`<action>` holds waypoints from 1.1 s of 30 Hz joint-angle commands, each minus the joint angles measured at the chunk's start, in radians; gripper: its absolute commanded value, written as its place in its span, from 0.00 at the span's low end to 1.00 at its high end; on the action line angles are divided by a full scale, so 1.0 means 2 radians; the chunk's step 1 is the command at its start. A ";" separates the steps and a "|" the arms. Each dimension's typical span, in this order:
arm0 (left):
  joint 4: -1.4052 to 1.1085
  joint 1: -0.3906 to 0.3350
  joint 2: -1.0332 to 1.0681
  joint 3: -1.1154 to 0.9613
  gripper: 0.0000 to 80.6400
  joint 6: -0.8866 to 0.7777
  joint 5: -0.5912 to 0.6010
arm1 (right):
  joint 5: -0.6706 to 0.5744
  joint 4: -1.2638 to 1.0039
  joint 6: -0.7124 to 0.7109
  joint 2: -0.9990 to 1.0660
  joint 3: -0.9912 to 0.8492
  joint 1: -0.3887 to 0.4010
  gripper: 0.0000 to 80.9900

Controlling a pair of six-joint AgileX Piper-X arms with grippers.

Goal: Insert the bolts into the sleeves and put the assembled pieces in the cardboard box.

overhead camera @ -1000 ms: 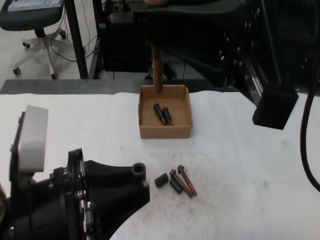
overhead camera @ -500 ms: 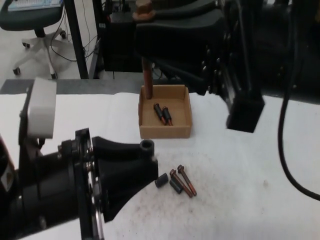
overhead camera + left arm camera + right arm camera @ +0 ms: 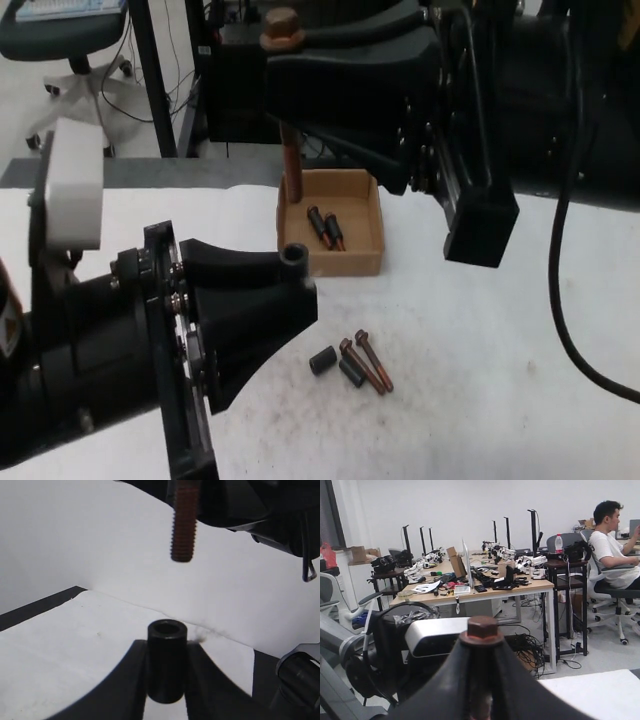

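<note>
A copper bolt (image 3: 183, 525) hangs upright, threaded tip above an upright black sleeve (image 3: 167, 665), apart. Two bolts (image 3: 372, 362) and two sleeves (image 3: 321, 360) lie together on the bench (image 3: 480, 350). The box (image 3: 330, 264) holds two assembled pieces (image 3: 320, 225).

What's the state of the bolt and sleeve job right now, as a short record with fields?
left hand: shut on an upright sleeve
right hand: shut on a bolt, head up, threaded end above the sleeve, apart
cardboard box: two assembled pieces inside
bench: two loose sleeves, two loose bolts
step: bolt not yet inserted
</note>
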 commanded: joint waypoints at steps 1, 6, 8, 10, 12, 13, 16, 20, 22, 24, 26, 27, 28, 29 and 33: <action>-0.009 -0.001 0.002 -0.007 0.00 0.004 -0.011 | -0.003 0.005 -0.001 -0.002 -0.001 0.001 0.01; -0.009 -0.001 0.002 -0.007 0.00 0.008 -0.018 | -0.003 0.035 -0.001 -0.002 -0.001 0.001 0.01; -0.010 -0.001 0.002 -0.007 0.00 0.008 -0.018 | -0.003 0.040 -0.001 -0.002 -0.001 0.001 0.01; -0.011 -0.001 0.002 -0.007 0.00 0.008 -0.018 | 0.001 0.041 -0.001 -0.002 -0.001 0.001 0.01; -0.016 -0.001 0.002 -0.007 0.00 0.008 -0.018 | 0.000 0.041 -0.001 0.002 -0.001 0.001 0.01; -0.021 -0.001 0.002 -0.007 0.00 0.008 -0.018 | 0.000 0.041 -0.001 0.003 -0.001 0.001 0.01; -0.032 -0.001 0.002 -0.007 0.00 0.008 -0.018 | 0.000 0.041 -0.001 0.010 -0.001 0.001 0.01; -0.032 -0.001 0.002 -0.007 0.00 0.007 -0.008 | 0.000 0.041 -0.001 0.013 -0.001 0.001 0.01; -0.032 -0.001 0.002 -0.007 0.00 0.007 -0.006 | 0.000 0.041 -0.001 0.013 -0.001 0.001 0.01; -0.032 -0.001 0.002 -0.007 0.00 0.007 -0.006 | 0.000 0.041 -0.001 0.013 -0.001 0.001 0.01; -0.032 -0.001 0.002 -0.007 0.00 0.007 -0.006 | 0.000 0.041 -0.001 0.013 -0.001 0.001 0.01; -0.032 -0.001 0.002 -0.007 0.00 0.007 -0.006 | 0.000 0.041 -0.001 0.013 -0.001 0.001 0.01; -0.032 -0.001 0.002 -0.007 0.00 0.007 -0.006 | 0.000 0.041 -0.001 0.013 -0.001 0.001 0.01; -0.036 -0.001 0.002 -0.007 0.00 0.007 -0.007 | 0.000 0.041 -0.001 0.013 -0.001 0.001 0.01; -0.077 -0.001 0.002 -0.007 0.00 0.003 -0.011 | 0.000 0.041 -0.001 0.013 -0.001 0.001 0.01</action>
